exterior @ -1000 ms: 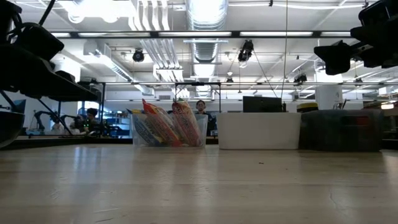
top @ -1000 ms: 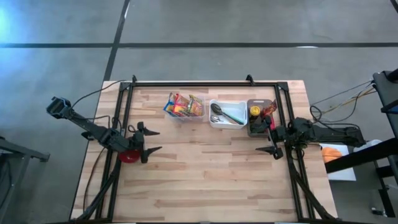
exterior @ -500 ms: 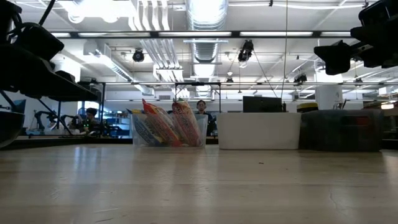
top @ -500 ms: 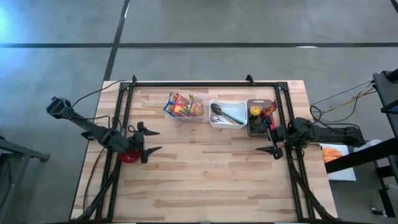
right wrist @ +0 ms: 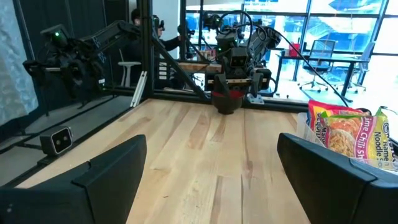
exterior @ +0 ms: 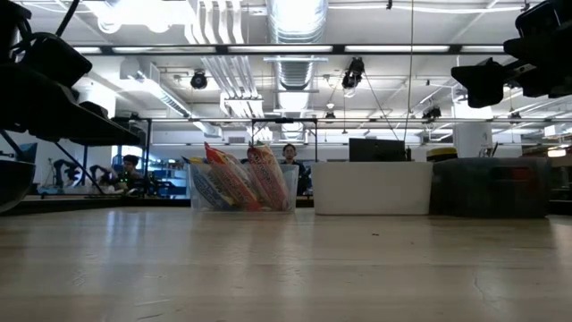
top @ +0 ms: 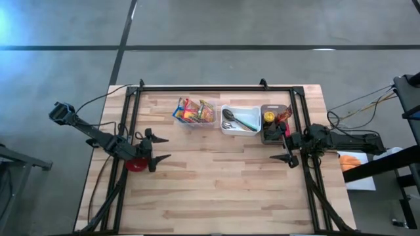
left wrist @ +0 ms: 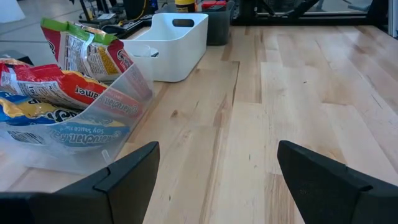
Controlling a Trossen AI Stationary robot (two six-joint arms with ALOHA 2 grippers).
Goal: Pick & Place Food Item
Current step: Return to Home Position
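Several coloured food packets (top: 194, 111) stand upright in a clear bin (left wrist: 93, 140) at the table's far side, left of centre; they also show in the low view (exterior: 239, 177) and the right wrist view (right wrist: 346, 133). My left gripper (top: 167, 147) hovers open by the table's left edge, pointing across the table, with a red bowl (top: 136, 164) on the table under its wrist. Its fingers (left wrist: 214, 180) have nothing between them. My right gripper (top: 273, 148) hovers open by the right edge, facing the left arm, also with nothing between its fingers (right wrist: 214, 174).
Right of the clear bin stand a white bin (top: 240, 120) with spoons and a dark bin (top: 274, 124) with bottles. A black frame (top: 216, 88) runs along the table's far edge and sides. Bare wood lies between the two grippers and toward the near edge.
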